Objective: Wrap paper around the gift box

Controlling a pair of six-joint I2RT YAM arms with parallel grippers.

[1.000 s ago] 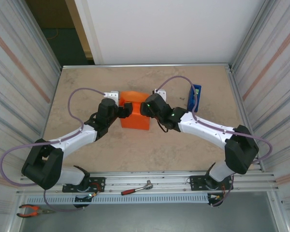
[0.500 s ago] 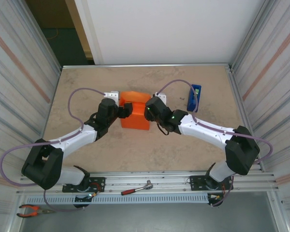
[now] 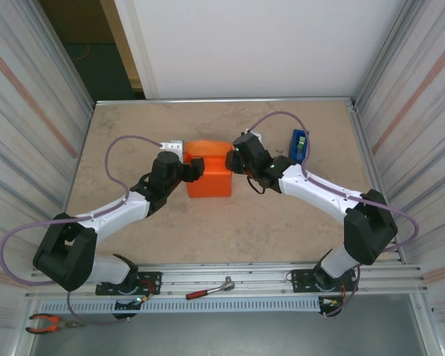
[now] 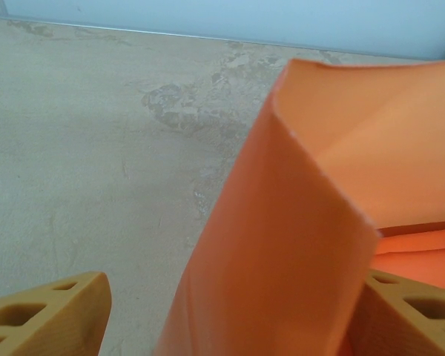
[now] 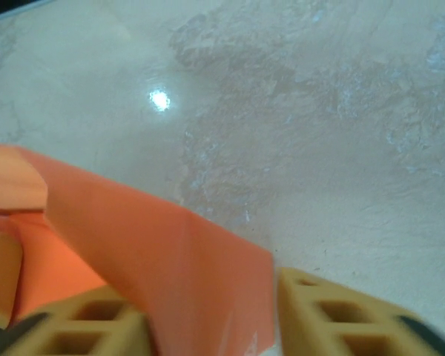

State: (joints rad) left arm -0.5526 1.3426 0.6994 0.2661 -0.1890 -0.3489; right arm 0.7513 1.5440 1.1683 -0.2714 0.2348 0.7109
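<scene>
My left hand (image 3: 194, 167) and right hand (image 3: 233, 160), fingers spread on each, straddle raised flaps at the left and right ends of the orange paper (image 3: 209, 180), folded boxlike at mid-counter (image 3: 133, 126).

Top view: contents of the paper (image 3: 209, 176) wrap are covered, and fingertips are masked by the wrists. Left wrist: left gripper (image 4: 230, 322) fingers (image 4: 48, 315) are clipped by the bottom edge, paper clipped bottom and right. Right wrist: paper is blurred, right gripper (image 5: 208, 326) fingers (image 5: 341, 319) clipped, grip cannot be told.
</scene>
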